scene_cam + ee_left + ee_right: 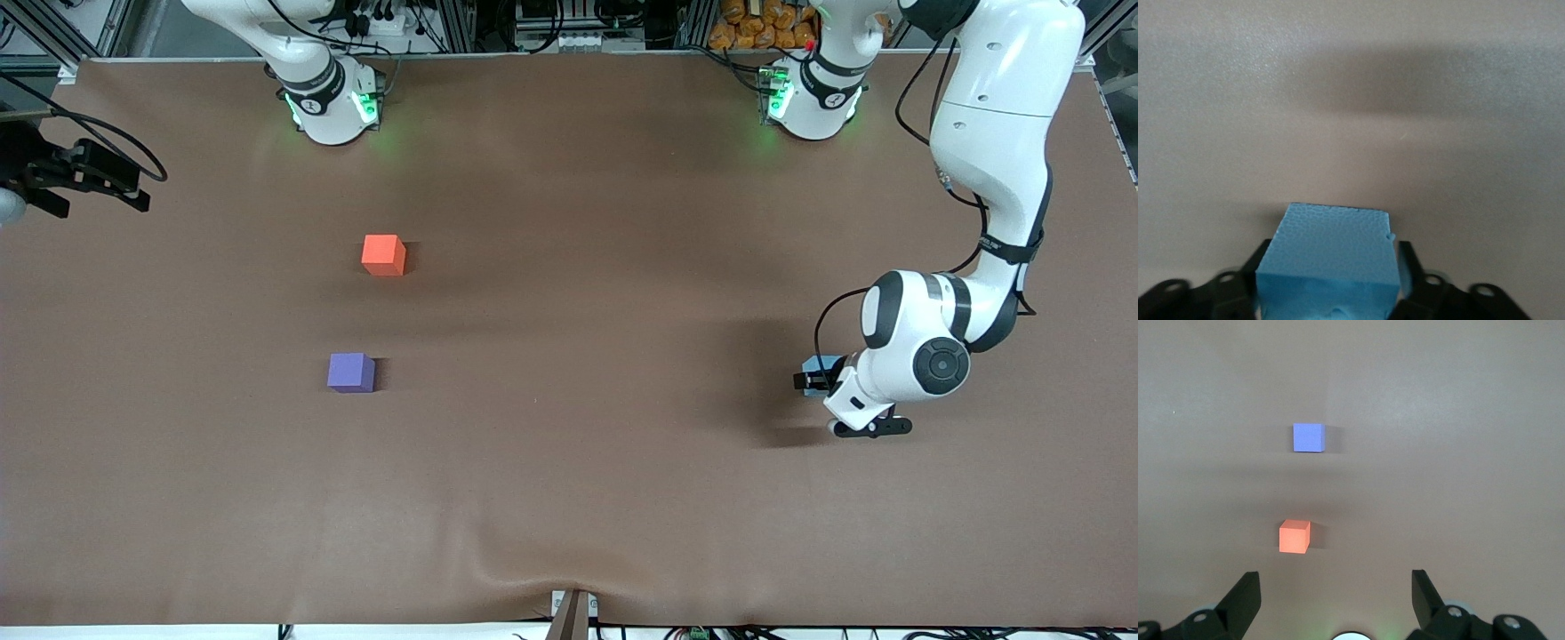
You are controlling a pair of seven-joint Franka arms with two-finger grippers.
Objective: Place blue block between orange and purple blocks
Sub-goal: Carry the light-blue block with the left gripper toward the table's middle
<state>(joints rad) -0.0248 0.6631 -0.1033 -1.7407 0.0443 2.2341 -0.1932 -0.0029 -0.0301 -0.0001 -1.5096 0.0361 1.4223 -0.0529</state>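
Blue block [1328,257] at bottom of left wrist view, half-hidden from front.

Right end effector [1335,600] spread wide, away from orange block [1295,536]; purple block [1309,438] apart.

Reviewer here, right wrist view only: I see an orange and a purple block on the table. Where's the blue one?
Observer: The blue block sits between the left tool's fingers, at the left arm's end of the table.
Operator: Lifted?
Observer: I cannot tell; the front view shows it low by the brown table.
Operator: How do my two blocks lie?
Observer: The purple block is nearer the front camera than the orange block.
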